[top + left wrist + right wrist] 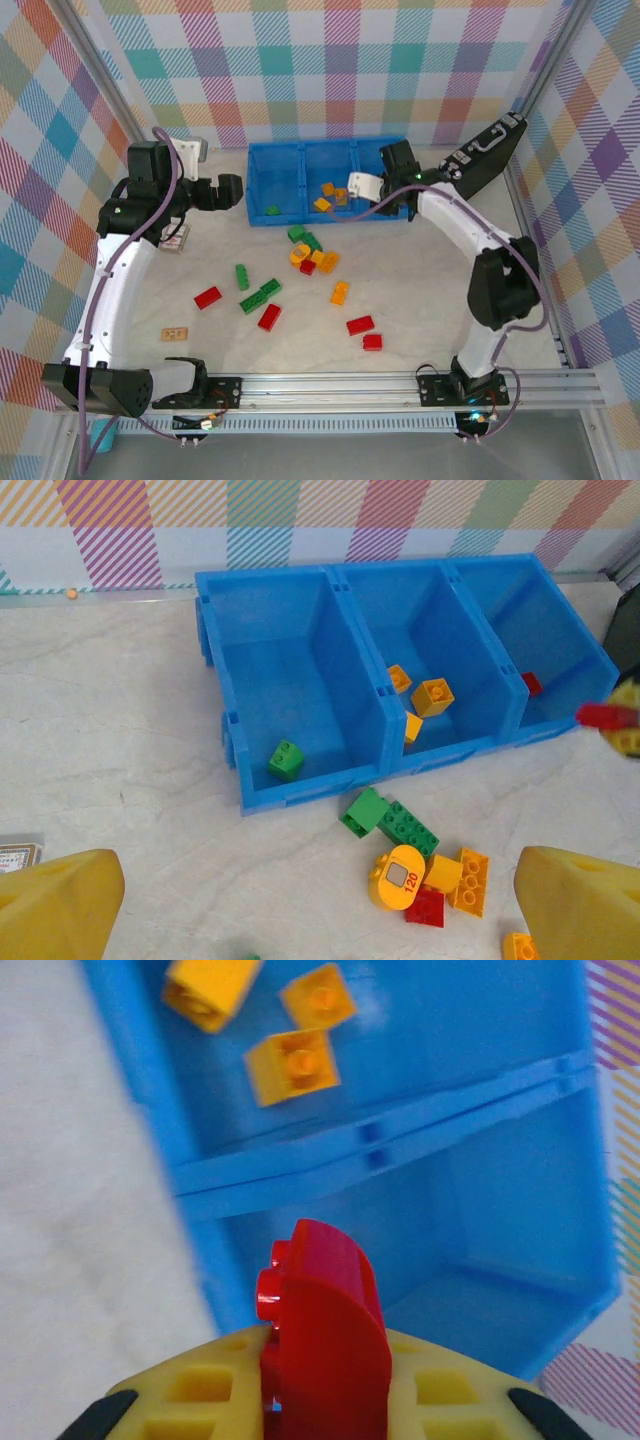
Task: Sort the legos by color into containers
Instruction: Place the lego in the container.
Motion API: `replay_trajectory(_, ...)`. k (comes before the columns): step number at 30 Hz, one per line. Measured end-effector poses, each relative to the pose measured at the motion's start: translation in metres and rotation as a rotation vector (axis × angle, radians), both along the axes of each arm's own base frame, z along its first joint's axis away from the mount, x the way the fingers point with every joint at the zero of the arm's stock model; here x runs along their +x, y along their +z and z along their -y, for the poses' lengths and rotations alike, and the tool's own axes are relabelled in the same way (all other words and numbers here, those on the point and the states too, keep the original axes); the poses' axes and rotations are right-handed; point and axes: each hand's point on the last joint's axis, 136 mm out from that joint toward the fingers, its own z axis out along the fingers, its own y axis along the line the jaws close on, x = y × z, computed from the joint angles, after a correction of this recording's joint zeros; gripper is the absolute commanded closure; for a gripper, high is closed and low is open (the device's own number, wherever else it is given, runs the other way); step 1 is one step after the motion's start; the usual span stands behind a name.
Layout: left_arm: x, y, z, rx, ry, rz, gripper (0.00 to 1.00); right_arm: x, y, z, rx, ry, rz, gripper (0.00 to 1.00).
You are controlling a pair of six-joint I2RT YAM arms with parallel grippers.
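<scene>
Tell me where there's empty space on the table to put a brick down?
Bare table lies left of the blue tray, and along the near edge between the wooden tile and the red bricks. It is crowded just in front of the tray, where the mixed pile sits.

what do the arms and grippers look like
Both the left arm and right arm have white links, black joints and a purple cable alongside. The left gripper and right gripper have chunky yellow fingers.
</scene>
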Motion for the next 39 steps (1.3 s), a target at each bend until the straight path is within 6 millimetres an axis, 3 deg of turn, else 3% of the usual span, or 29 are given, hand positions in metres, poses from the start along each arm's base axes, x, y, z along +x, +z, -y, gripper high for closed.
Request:
replay_trajectory(8,0.0,0.0,0.0,0.0,0.0,0.0,0.0,0.062,-0.051,0.027,-0.07,-0.08,-0.021,0.79)
replay_trajectory(16,0.0,0.0,0.0,0.0,0.0,0.0,0.0,0.092,-0.08,0.04,-0.12,-0.12,-0.02,0.78)
replay_trajectory(20,0.0,0.0,-0.001,0.002,0.003,0.0,0.0,0.102,-0.092,0.039,-0.143,-0.113,-0.019,0.7)
replay_trajectory(24,0.0,0.0,-0.002,0.007,0.009,0.0,0.0,0.114,-0.091,0.035,-0.138,-0.105,0.005,0.64)
replay_trajectory(29,0.001,-0.001,-0.003,0.011,0.015,0.0,0.0,0.116,-0.091,0.035,-0.141,-0.1,0.006,0.54)
replay_trajectory(35,0.0,0.001,-0.003,0.01,0.015,0.005,0.0,0.114,-0.089,0.035,-0.142,-0.099,0.007,0.53)
replay_trajectory(39,-0.005,0.008,-0.003,0.007,0.015,0.026,0.0,0.101,-0.076,0.04,-0.15,-0.104,0.0,0.52)
